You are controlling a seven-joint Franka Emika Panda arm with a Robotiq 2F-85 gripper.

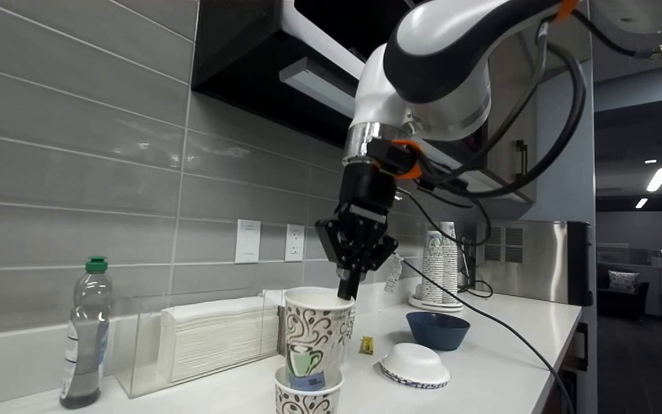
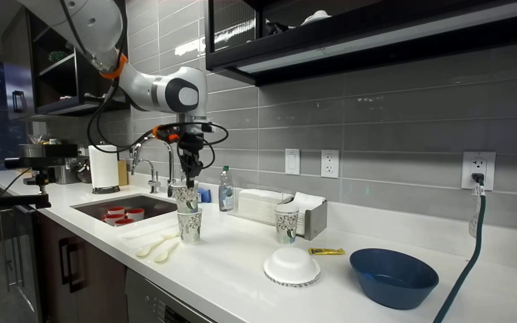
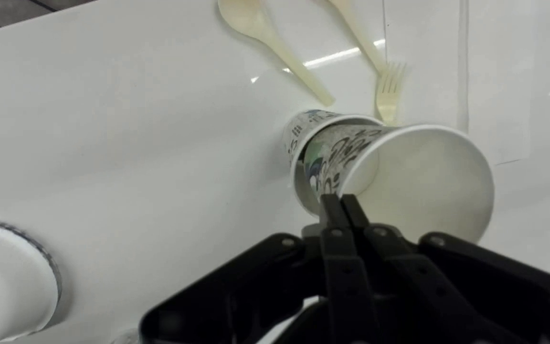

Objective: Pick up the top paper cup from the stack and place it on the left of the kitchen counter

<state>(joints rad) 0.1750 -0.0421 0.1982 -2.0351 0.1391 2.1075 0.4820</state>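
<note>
Gripper (image 3: 340,197): pointing down over the two cups set one above the other, at one side of the upper rim.
Jaws: pinched together on the wall of the top paper cup (image 1: 310,336), one fingertip outside the rim and one within the mouth.
Top paper cup: mouth up, leaning slightly, dark scroll print and a green mug picture on its side; its base is at the mouth of the lower paper cup (image 2: 190,228), most of its wall showing above. Whether the two touch cannot be told.
Lower paper cup: upright on the white kitchen counter (image 2: 236,273), same scroll print.
Spoon (image 3: 275,43) and fork (image 3: 389,93): pale, lying near the lower paper cup.
Lone paper cup (image 2: 286,225): upright beside the napkin holder (image 1: 126,356), apart from the pair.
Napkins (image 1: 216,339): white, stacked inside that clear-sided holder.
Squeeze bottle (image 1: 85,345): clear, green-capped, just beside the holder's end.
White paper bowls (image 2: 291,262): nested upside down, near the lone paper cup.
Yellow packet (image 2: 326,251): flat, between the lone paper cup and the dark blue bowl (image 2: 388,296).
Sink (image 2: 153,202): set into the counter, four red-and-white mugs (image 2: 135,215) in it.
</note>
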